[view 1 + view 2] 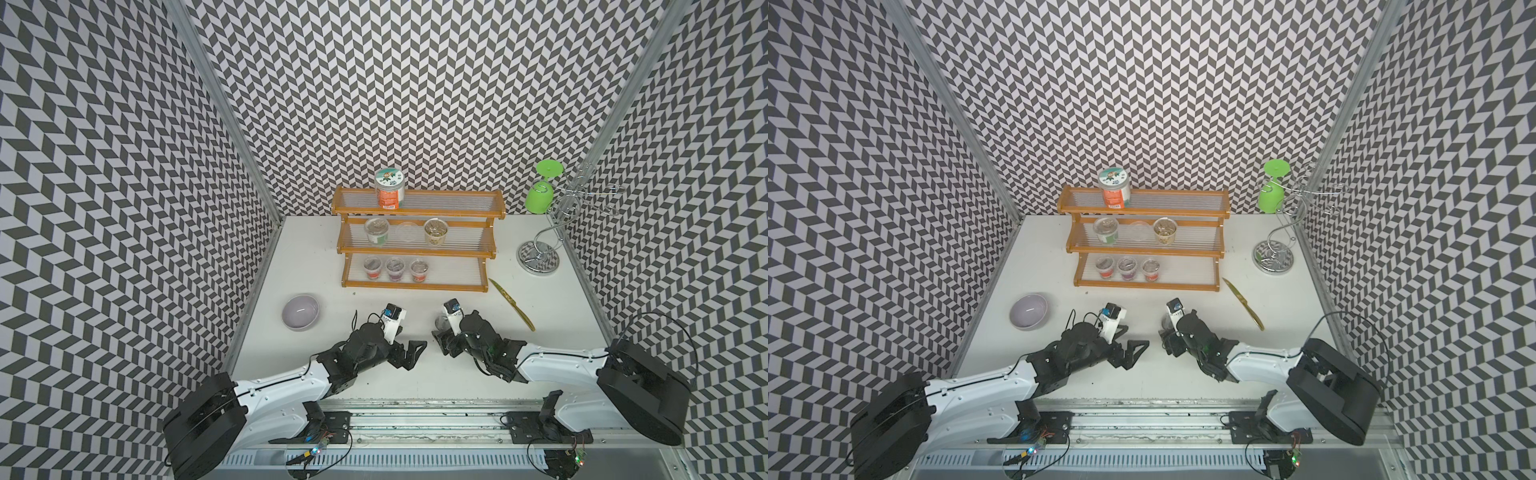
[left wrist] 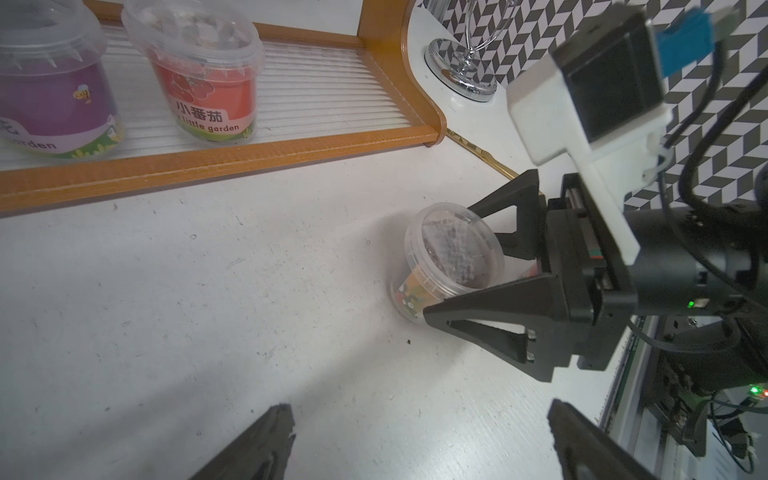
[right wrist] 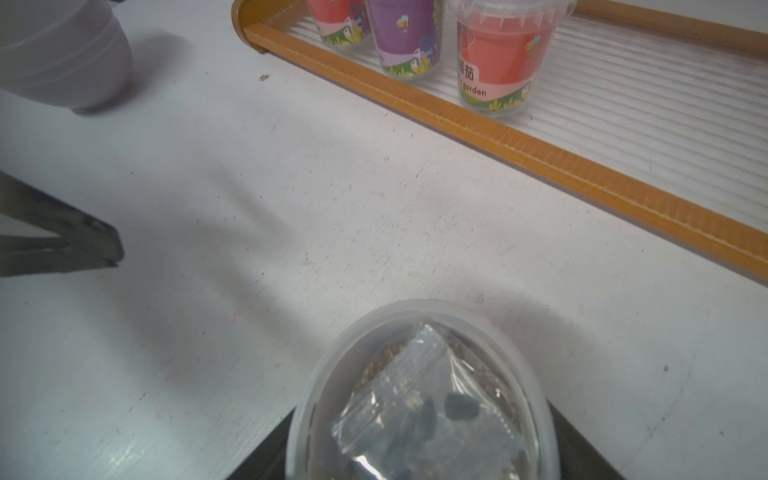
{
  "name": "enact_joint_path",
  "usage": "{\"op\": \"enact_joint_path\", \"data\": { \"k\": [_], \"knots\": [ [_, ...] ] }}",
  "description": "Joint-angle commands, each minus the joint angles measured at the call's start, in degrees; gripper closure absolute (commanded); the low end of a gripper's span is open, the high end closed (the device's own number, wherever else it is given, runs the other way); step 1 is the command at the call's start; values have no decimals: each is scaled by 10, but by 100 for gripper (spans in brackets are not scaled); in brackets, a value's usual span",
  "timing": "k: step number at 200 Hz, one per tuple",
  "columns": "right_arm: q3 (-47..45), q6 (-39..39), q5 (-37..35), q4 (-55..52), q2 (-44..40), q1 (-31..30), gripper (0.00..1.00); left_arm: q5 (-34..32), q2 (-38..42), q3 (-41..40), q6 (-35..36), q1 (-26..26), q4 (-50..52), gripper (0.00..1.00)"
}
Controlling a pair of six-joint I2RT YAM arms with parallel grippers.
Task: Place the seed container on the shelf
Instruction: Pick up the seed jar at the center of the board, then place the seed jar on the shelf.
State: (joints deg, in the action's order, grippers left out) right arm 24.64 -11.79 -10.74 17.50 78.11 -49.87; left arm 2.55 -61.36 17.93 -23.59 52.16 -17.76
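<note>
Clasping 1 seed container [image 2: 451, 253], right tool [image 2: 449, 261]; left tool [image 2: 419, 413] released; 6 jars [image 1: 390, 192] on shelf [image 1: 415, 284].

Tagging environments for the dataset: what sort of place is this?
Most likely a robot lab test cell, not a home. Chevron-patterned panel walls box in a white table, a left arm and right arm are mounted on a metal rail at its front, and the props look staged: a shelf of seed tubs.
</note>
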Motion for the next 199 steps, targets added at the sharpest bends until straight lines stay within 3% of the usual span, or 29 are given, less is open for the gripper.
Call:
{"op": "enact_joint_path", "data": {
  "k": [1, 104, 155, 199],
  "knots": [
    [25, -19, -15, 48, 10, 15, 24, -16, 11, 17, 7, 4, 15, 1],
    [113, 5, 7, 99, 110, 125, 24, -56, -15, 36, -11, -3, 1, 0],
    [151, 3, 6, 124, 157, 147, 24, -59, -51, 32, -15, -23, -73, 1],
    [176, -9, -20, 143, 193, 149, 24, -62, -77, -1, 54, -22, -218, 1]
  ]
}}
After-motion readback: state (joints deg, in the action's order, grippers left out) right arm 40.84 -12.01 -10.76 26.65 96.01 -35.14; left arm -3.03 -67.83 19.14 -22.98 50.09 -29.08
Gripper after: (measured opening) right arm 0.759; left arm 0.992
